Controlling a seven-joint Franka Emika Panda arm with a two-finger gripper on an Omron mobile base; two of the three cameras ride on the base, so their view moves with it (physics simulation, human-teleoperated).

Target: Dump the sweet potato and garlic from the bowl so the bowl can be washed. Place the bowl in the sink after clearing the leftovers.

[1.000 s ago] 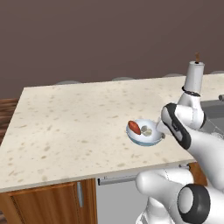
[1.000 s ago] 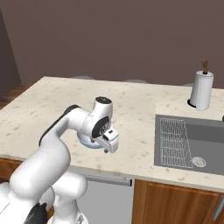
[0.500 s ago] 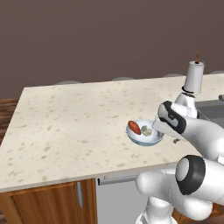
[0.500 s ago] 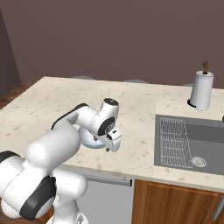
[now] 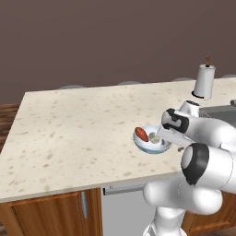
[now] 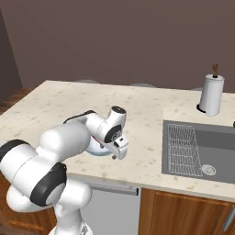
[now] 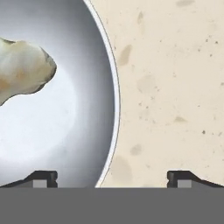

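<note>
No brand, label or writing can be read on anything in view. The gripper (image 7: 112, 177) is seen spread wide in the hand view, one fingertip (image 7: 41, 177) over the white inside of the bowl (image 7: 65, 131) and the other over the speckled counter (image 7: 175, 87), the rim lying between them; nothing is held, and contact cannot be confirmed. The bowl (image 5: 151, 140) is seated on the counter near its front edge, the sweet potato (image 5: 142, 134) and garlic (image 5: 154, 137) lying inside it. The sink (image 6: 202, 151) is set well apart to the right.
</note>
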